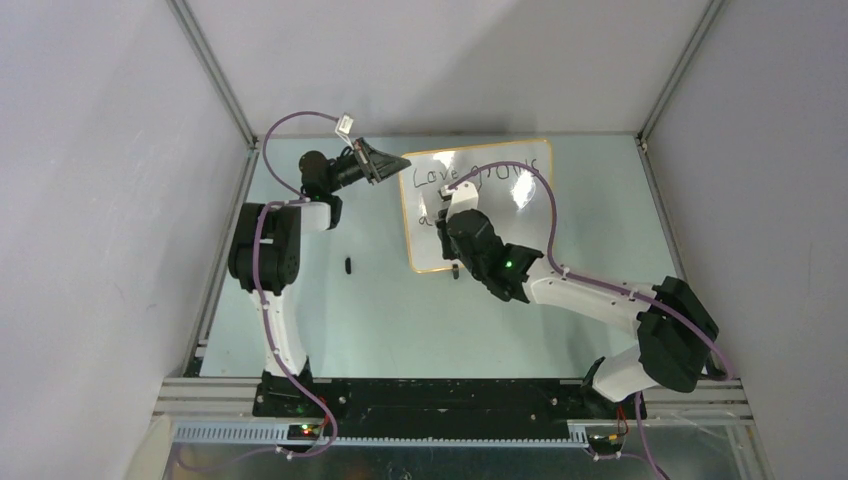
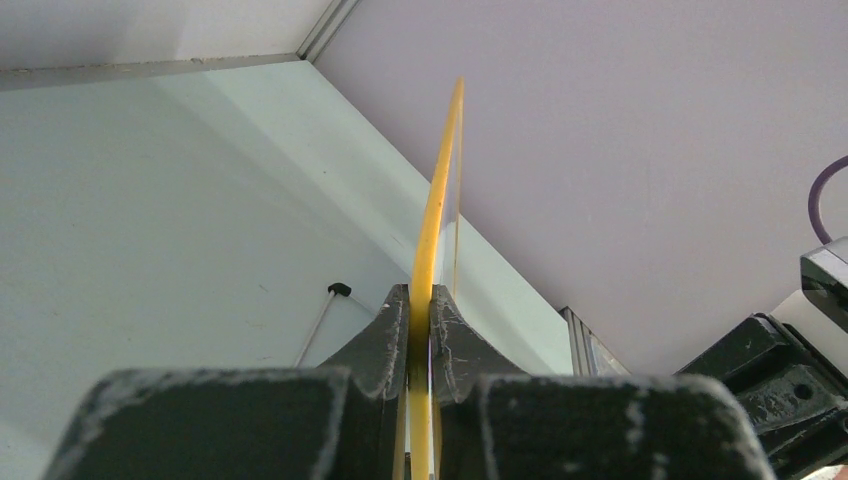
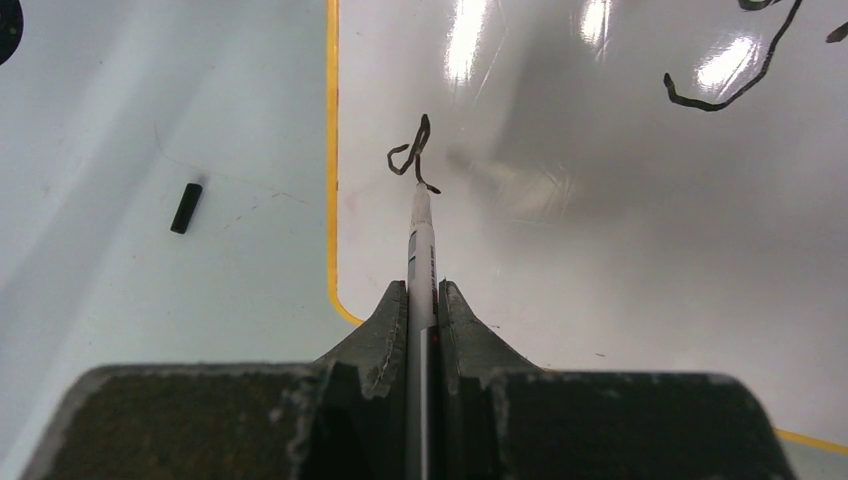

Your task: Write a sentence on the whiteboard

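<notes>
Honestly, your biggest worry is the whiteboard (image 1: 505, 215), held up far-middle above the table. The left gripper (image 2: 420, 300) only pinches its far-left rim, so heavy pen pressure could pivot or slip it and skew the lettering. The right gripper (image 3: 424, 295) is clamped tight on the marker (image 3: 421, 225), with the tip at the sentence (image 3: 412, 155), second line, near-left corner. Can't quite tell if it's touching. Its purple cable (image 1: 548, 215) hangs over the first line and could smear the ink. A small black piece (image 3: 186, 207) sits left of the board. No containers showing.
</notes>
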Available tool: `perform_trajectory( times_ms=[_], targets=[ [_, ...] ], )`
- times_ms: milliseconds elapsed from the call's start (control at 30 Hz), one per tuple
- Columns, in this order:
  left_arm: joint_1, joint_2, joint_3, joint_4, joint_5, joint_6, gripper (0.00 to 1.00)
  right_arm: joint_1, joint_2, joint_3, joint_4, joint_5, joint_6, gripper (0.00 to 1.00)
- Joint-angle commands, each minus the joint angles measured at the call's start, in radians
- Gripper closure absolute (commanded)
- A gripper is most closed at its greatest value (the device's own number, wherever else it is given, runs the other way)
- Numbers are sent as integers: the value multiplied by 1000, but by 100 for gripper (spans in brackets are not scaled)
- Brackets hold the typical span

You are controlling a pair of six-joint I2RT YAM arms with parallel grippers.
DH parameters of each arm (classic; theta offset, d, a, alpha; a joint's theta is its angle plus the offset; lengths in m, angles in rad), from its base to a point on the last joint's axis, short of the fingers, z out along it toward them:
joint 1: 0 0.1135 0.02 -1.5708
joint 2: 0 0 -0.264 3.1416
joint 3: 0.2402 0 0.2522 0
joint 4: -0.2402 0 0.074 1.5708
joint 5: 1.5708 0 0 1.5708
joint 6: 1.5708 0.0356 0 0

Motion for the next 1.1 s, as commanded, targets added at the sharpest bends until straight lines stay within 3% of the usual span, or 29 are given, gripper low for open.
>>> perform_trajectory(
  times_ms=[0,1067],
  targets=[
    [-17,-47,-7,8,15,31,100,-6,21,53,0,-25,-11,100],
    [-17,-47,-10,13,13,27,100,-18,56,99,-44,-55,-25,100]
  ],
)
